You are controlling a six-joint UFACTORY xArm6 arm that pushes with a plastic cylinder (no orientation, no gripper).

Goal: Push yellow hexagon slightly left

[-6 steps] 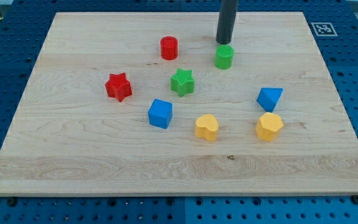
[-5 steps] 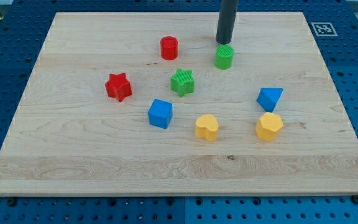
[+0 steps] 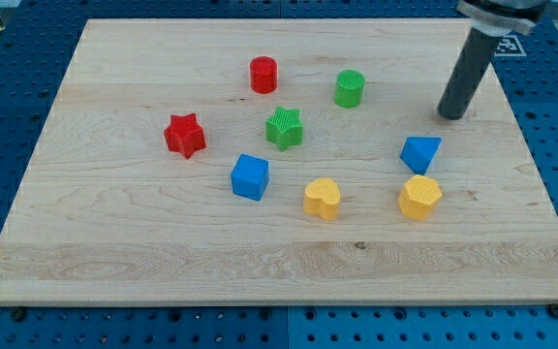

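The yellow hexagon (image 3: 419, 197) sits near the surface's (image 3: 114, 262) right side, just below the blue block (image 3: 420, 153). My tip (image 3: 449, 116), a bare rod tool clamped on nothing, stands above and right of both, needing to reach the hexagon's right flank.

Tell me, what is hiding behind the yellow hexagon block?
Just behind the yellow hexagon block, toward the view's top, sits the blue block, nearly touching it. Farther back is my tip, on the bare wooden board. Nothing seems hidden; its underside cannot be seen.
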